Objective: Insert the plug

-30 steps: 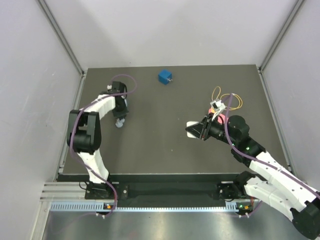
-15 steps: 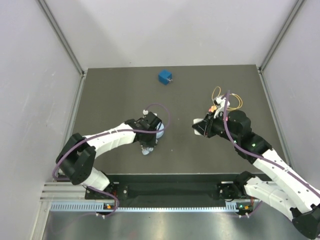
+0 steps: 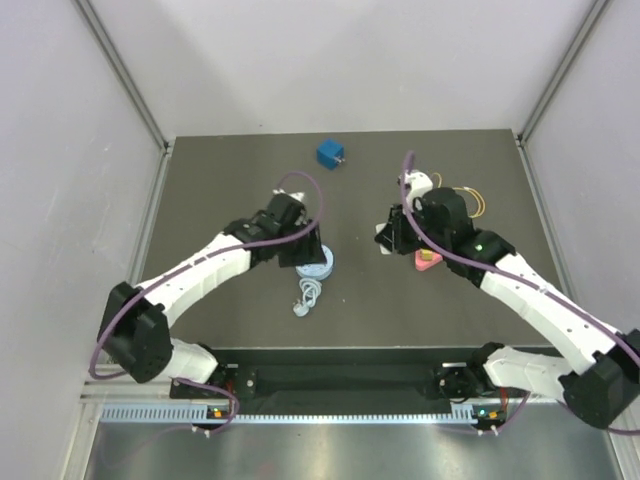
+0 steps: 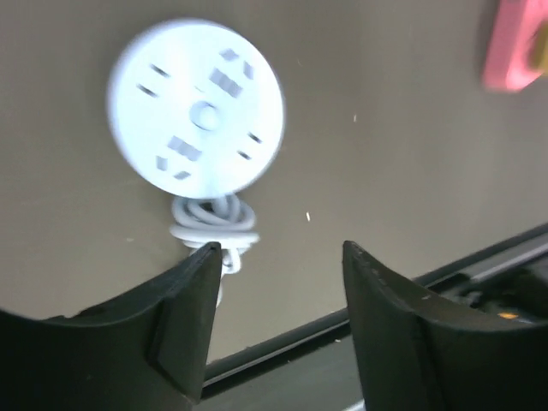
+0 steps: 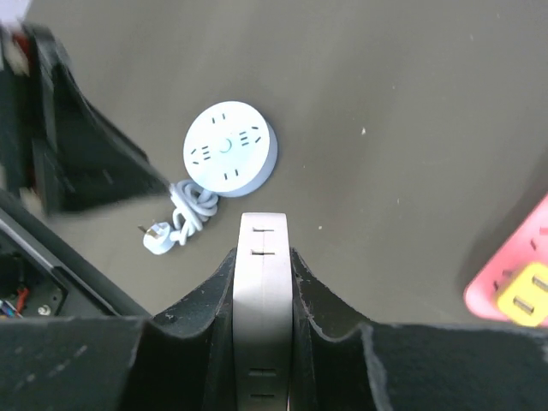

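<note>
From above, my left gripper [image 3: 302, 250] hangs just beside the round white socket [image 3: 320, 266], and my right gripper [image 3: 392, 234] is near, on the socket's other side. In the left wrist view my jaws stand open and empty over the socket. In the right wrist view my jaws are closed on the white plug [image 5: 264, 287]. I think I should line it up with one set of slots and descend straight, while the left steadies the rim.
</note>
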Available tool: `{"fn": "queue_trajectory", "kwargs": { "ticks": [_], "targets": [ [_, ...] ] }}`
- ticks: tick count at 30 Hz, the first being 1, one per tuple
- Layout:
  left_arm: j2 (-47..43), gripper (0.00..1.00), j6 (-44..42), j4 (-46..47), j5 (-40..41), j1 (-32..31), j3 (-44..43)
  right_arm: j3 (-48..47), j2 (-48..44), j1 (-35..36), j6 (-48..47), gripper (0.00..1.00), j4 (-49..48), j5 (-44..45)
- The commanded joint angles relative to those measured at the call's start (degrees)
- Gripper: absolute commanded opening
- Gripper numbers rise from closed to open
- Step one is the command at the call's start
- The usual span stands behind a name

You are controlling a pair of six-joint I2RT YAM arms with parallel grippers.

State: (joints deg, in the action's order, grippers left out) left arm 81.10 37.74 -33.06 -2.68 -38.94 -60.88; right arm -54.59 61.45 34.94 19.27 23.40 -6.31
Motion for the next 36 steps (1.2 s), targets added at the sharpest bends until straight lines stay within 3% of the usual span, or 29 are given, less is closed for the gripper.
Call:
{"fn": "queue_trajectory", "kwargs": {
  "ticks": [1,5,7,13,19,31,36],
  "targets": [
    [-3.66,0.64,-1.69,1.67,-10.49,12.78,0.76,-7.8,6.89,1.88,-5.72,0.0,0.94,-0.37],
    [-3.23,0.71,-2.14,5.01,-18.65,25.73,3.83,-18.41,16.05,4.95,-8.54,0.0,4.37,-1.08],
    [-2.36,0.8,-0.04,7.82,-24.79,32.65,6.47,-21.77,21.31,6.71,-10.82,0.0,5.6,-0.55],
    [1.68,0.89,1.21,10.21,-32.47,45.77,11.49,-38.73,36.6,12.17,-16.1,0.0,16.22,2.0],
    [4.42,0.9,-3.11,8.88,-31.86,47.73,12.54,-46.39,46.37,12.7,-16.46,0.0,21.07,0.77],
    [7.32,0.88,1.81,18.37,-43.45,50.1,18.16,-52.9,56.76,13.05,-15.66,0.0,25.12,1.47],
    [6.09,0.87,1.9,18.65,-43.47,50.01,18.26,-53.78,58.69,12.96,-14.44,0.0,24.24,1.56]
  ]
}}
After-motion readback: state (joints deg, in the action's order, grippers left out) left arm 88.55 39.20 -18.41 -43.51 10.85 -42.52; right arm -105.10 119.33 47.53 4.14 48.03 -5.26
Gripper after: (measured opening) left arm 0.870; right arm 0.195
